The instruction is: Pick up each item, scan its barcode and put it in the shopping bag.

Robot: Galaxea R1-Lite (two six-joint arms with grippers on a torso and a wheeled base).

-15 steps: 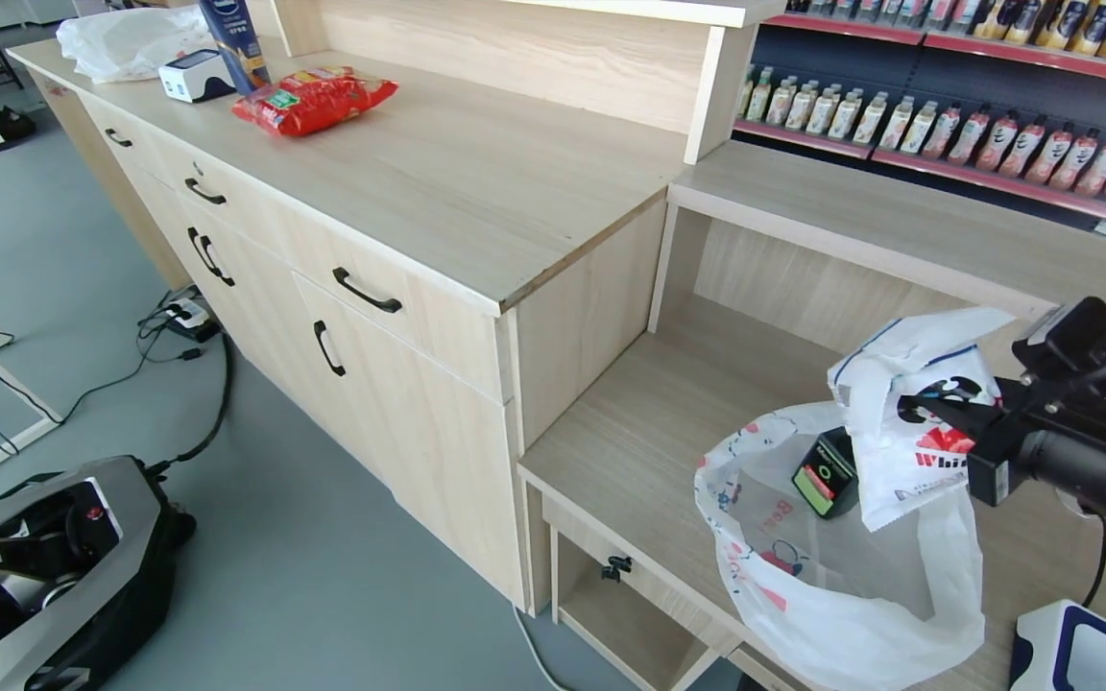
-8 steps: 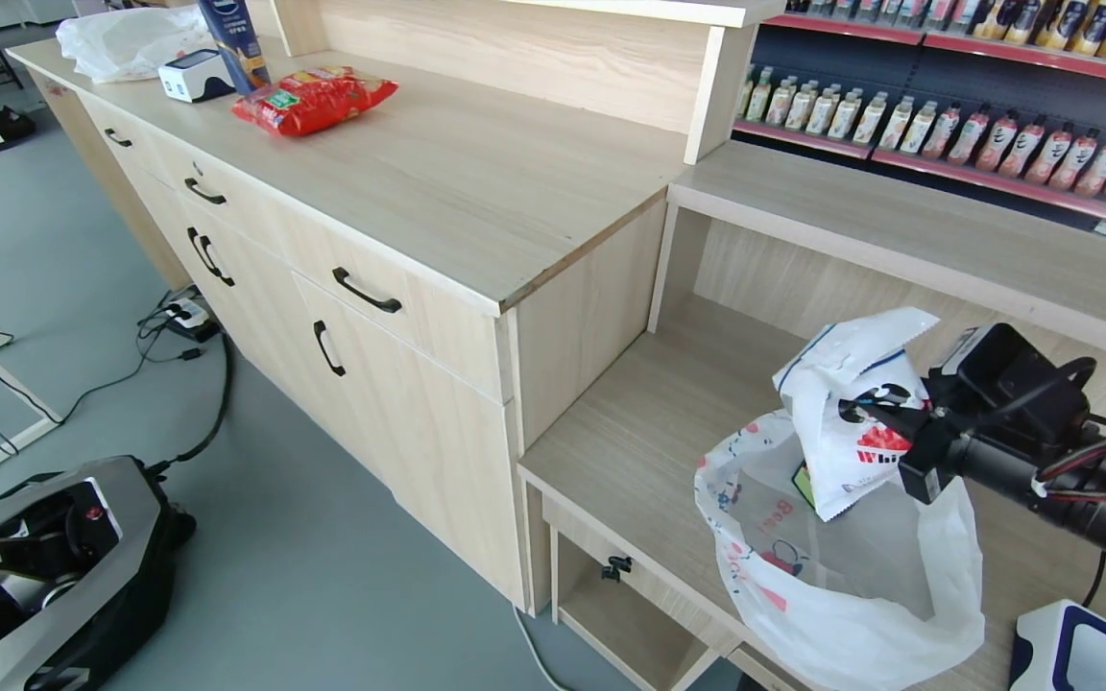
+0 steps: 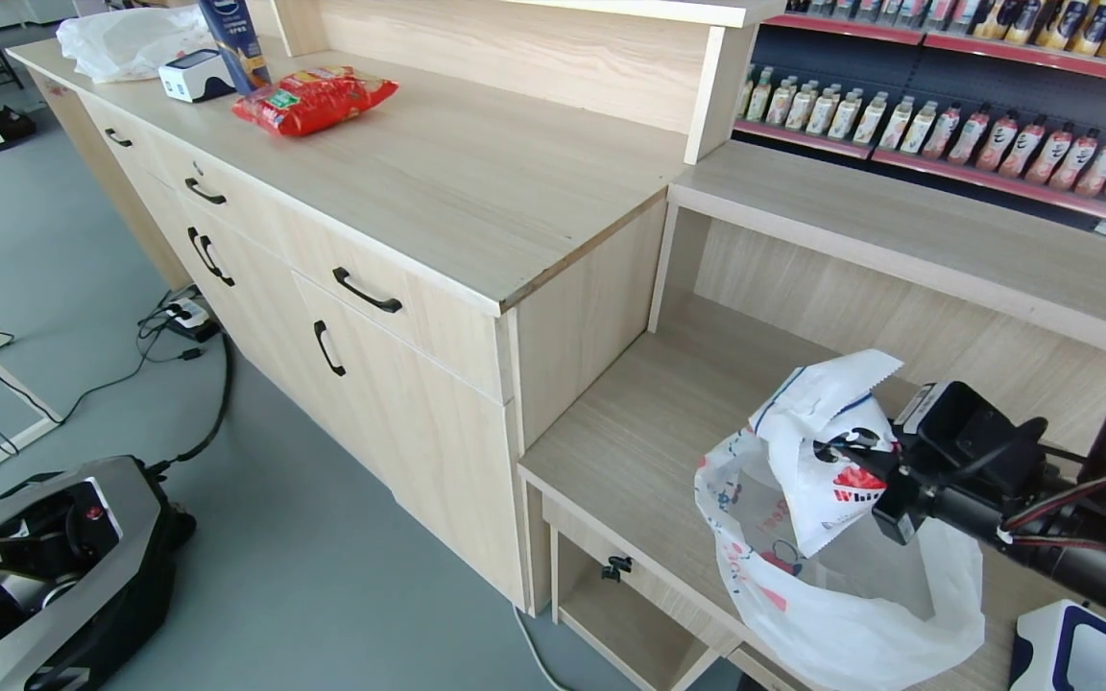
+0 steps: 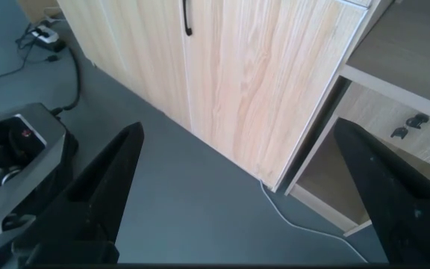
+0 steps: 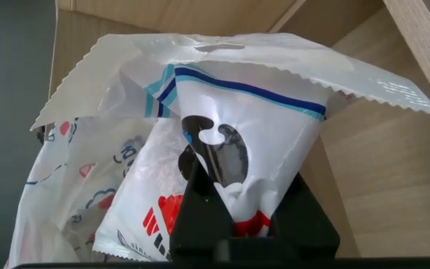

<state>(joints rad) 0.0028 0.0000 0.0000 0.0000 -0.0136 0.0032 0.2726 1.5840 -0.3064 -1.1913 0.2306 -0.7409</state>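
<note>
My right gripper (image 3: 865, 459) is shut on a white snack packet (image 3: 817, 446) with blue stripes and a red-and-black print. The packet hangs tilted over the mouth of the white shopping bag (image 3: 841, 614), which stands open on the low counter (image 3: 649, 413), and its lower corner dips inside. In the right wrist view the packet (image 5: 237, 119) fills the space above the gripper (image 5: 215, 187), with the bag (image 5: 73, 194) beneath. A red packet (image 3: 313, 98) and a blue box (image 3: 236, 38) lie on the far end of the tall counter. My left gripper (image 4: 237, 127) is open, low beside the cabinet front, over the floor.
A white-and-blue scanner (image 3: 1081, 653) sits on the low counter right of the bag. A small white device (image 3: 193, 75) and a crumpled white plastic bag (image 3: 126, 40) lie at the tall counter's far end. Shelves of bottles (image 3: 937, 130) stand behind.
My right gripper has carried the white packet leftward and down, to the bag's mouth. The dark item inside the bag is now hidden behind the packet.
</note>
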